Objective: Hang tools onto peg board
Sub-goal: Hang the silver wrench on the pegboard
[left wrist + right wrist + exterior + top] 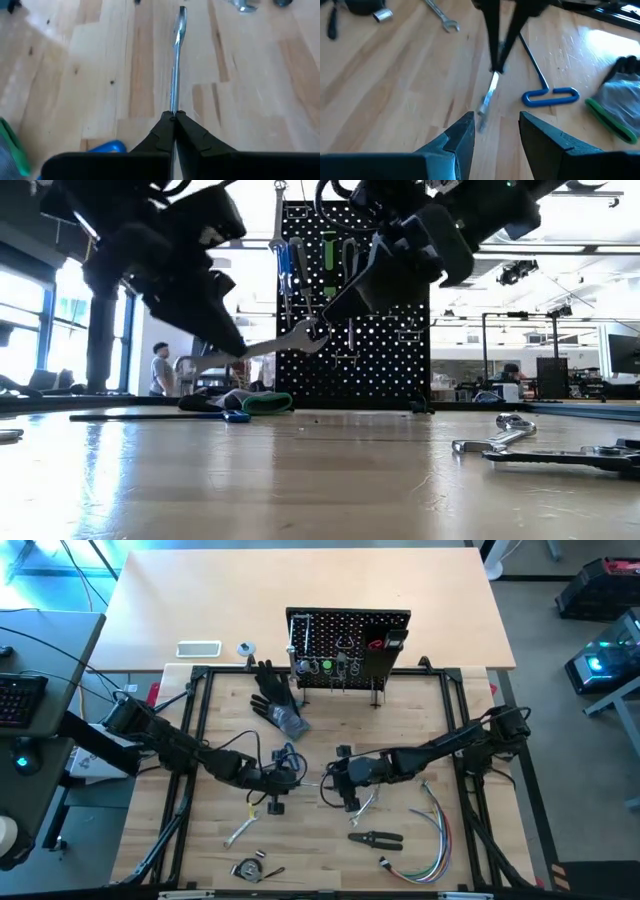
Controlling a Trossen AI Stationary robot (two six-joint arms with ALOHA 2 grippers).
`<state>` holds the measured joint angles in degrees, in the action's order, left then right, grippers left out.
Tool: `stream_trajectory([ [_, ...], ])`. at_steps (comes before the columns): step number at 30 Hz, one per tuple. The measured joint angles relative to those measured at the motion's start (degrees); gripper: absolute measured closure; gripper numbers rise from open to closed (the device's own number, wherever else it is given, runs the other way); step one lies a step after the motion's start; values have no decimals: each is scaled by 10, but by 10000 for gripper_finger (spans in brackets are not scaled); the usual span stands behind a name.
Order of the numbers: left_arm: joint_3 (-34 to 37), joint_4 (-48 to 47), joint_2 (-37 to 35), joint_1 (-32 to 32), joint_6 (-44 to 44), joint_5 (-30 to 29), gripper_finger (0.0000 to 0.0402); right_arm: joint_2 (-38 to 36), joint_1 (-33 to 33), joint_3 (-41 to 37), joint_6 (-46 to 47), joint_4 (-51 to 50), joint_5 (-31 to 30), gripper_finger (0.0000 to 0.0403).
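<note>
Above the middle of the wooden tabletop [200, 730], the left hand [290, 780] is clamped tight on the shaft of a silver wrench [176, 70], holding it off the surface toward the right hand [495, 132]. That hand's fingers stand apart, either side of the wrench's nearer end but not touching it. This looks like a handover. Next, the right hand must close on the wrench, then carry it to the peg board [350, 645] at the back.
</note>
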<state>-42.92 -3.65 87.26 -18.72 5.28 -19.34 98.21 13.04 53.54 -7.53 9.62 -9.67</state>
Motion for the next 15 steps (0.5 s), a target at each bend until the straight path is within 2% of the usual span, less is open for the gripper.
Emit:
stream_trajectory([
  [5, -15, -24, 2, 15, -11, 0, 401, 0, -3, 0, 0, 19, 20, 253],
  [15, -41, -25, 2, 29, -45, 6, 401, 0, -3, 0, 1, 24, 3, 253],
])
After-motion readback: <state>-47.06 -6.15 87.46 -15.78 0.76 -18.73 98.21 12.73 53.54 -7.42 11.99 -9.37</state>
